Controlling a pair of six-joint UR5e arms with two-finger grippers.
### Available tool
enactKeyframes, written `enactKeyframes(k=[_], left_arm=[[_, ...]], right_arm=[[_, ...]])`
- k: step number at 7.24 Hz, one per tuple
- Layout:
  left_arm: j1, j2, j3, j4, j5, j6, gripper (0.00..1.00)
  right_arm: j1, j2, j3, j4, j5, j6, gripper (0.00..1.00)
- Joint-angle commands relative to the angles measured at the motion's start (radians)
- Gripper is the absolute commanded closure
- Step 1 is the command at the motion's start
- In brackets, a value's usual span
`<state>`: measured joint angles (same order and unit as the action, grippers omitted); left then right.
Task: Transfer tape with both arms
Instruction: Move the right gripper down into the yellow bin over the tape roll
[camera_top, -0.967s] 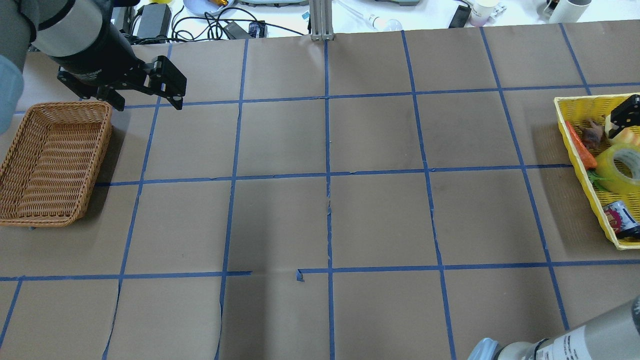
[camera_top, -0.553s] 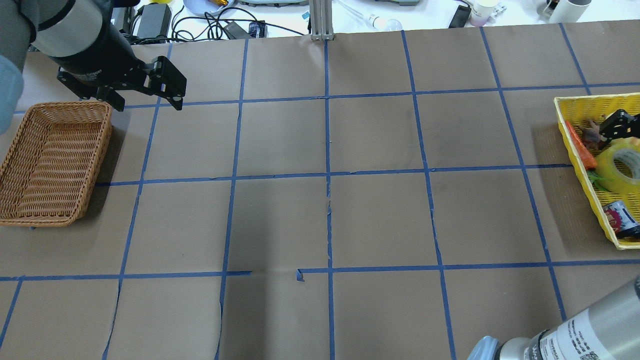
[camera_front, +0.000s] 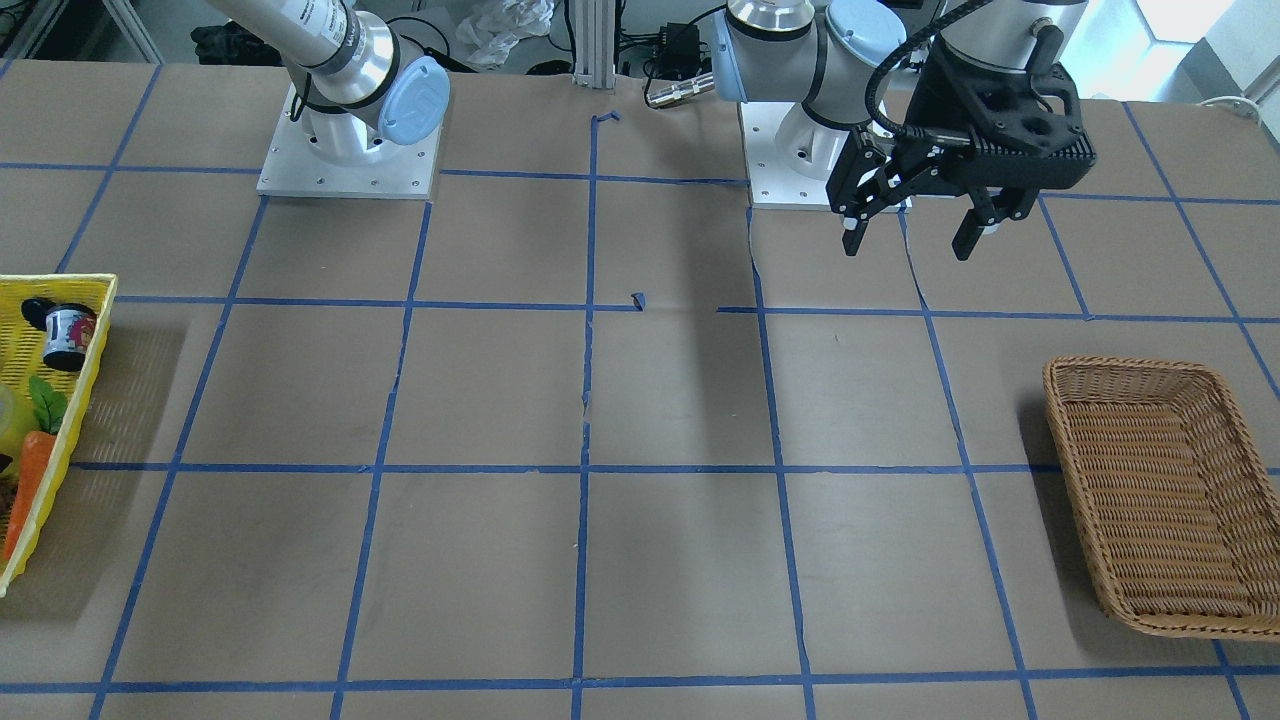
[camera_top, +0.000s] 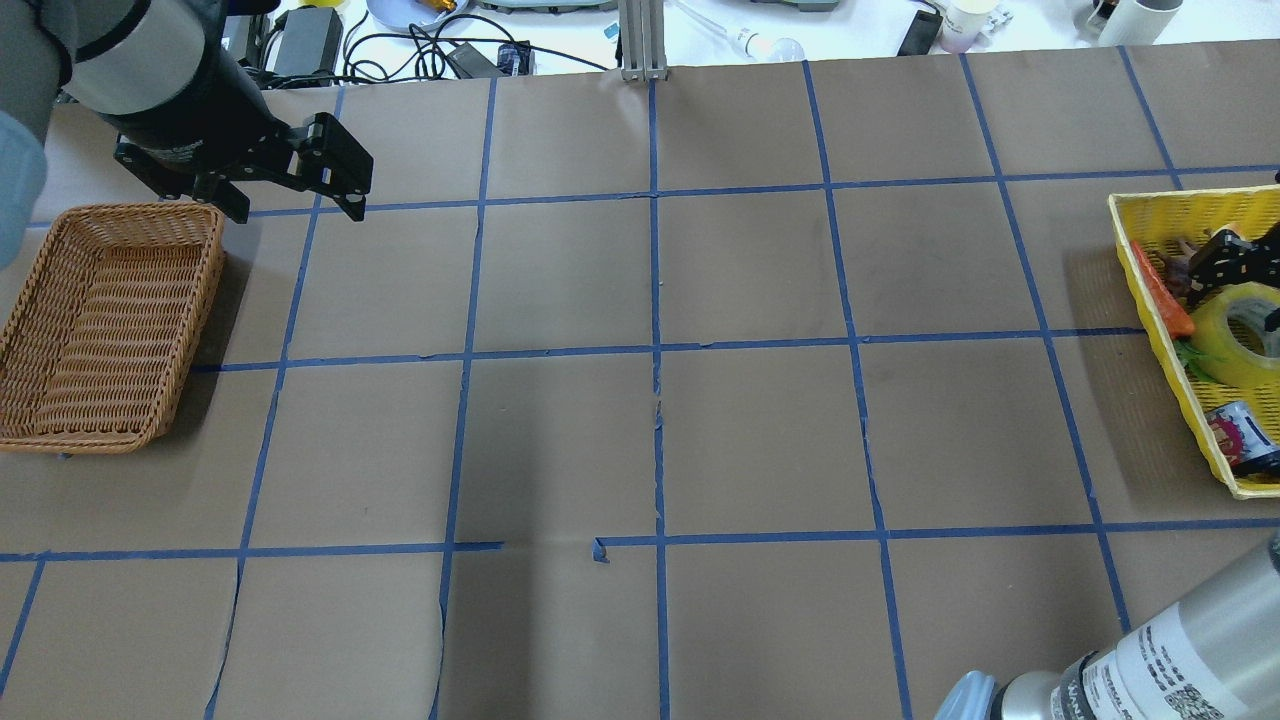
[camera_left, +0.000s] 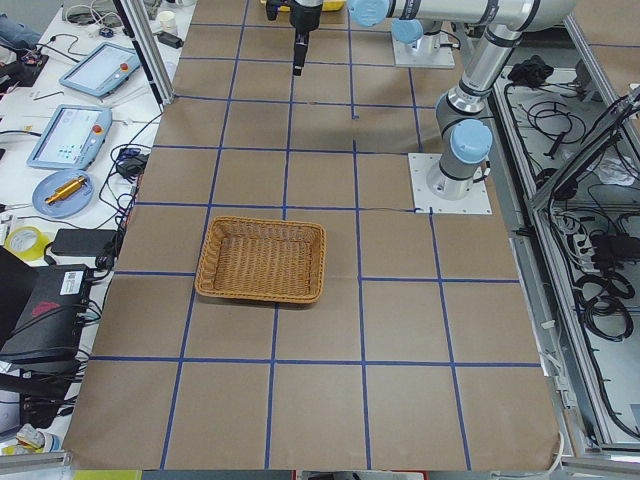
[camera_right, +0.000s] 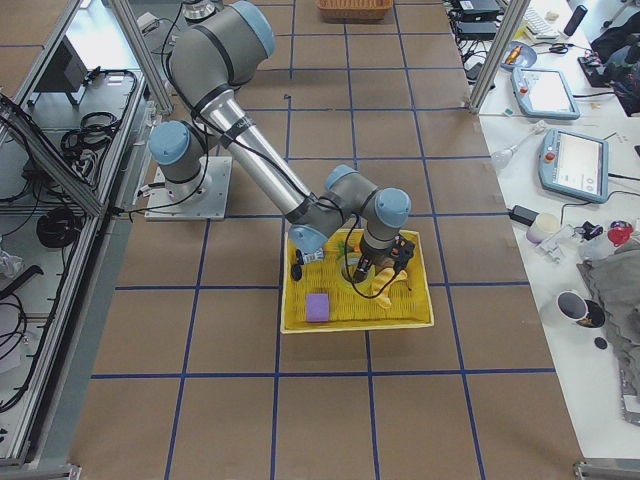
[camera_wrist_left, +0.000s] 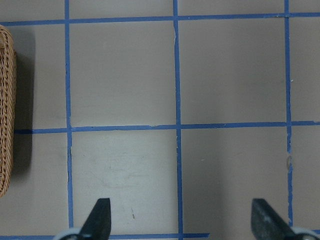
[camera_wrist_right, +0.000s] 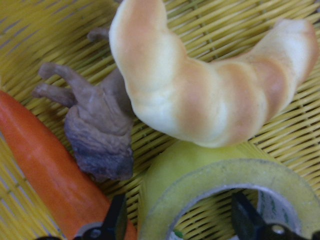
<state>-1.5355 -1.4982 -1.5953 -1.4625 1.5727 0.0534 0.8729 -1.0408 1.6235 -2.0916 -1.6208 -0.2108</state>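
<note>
The yellow tape roll (camera_top: 1232, 350) lies in the yellow basket (camera_top: 1170, 200) at the table's right edge. It fills the bottom of the right wrist view (camera_wrist_right: 220, 185). My right gripper (camera_top: 1238, 298) is open and low over it. In the right wrist view the right gripper (camera_wrist_right: 181, 222) straddles the roll's near wall, one finger outside and one inside the hole. My left gripper (camera_top: 295, 205) is open and empty, hovering beside the far corner of the wicker basket (camera_top: 205, 300). It also shows in the front view (camera_front: 908, 247) and the left wrist view (camera_wrist_left: 182, 220).
The yellow basket also holds a carrot (camera_wrist_right: 45, 175), a croissant (camera_wrist_right: 200, 100), a brown figure (camera_wrist_right: 100, 135) and a small jar (camera_top: 1240, 435). The wicker basket (camera_front: 1065, 400) has nothing in it. Cables and devices lie past the table's far edge.
My right gripper has come down and forward in the yellow basket onto the tape roll. The left arm has not moved.
</note>
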Motion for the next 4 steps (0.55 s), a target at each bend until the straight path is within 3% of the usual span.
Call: enactKeyframes(k=[1,4], left_arm=[[0.000,0.000,0.000,0.001,0.000,0.000,0.00],[0.000,0.000,0.000,0.001,0.000,0.000,0.00]], right_arm=[[0.000,-0.005,-0.004,0.001,-0.001,-0.007,1.00],[0.012,-0.098,-0.014,0.074,-0.028,-0.006,1.00]])
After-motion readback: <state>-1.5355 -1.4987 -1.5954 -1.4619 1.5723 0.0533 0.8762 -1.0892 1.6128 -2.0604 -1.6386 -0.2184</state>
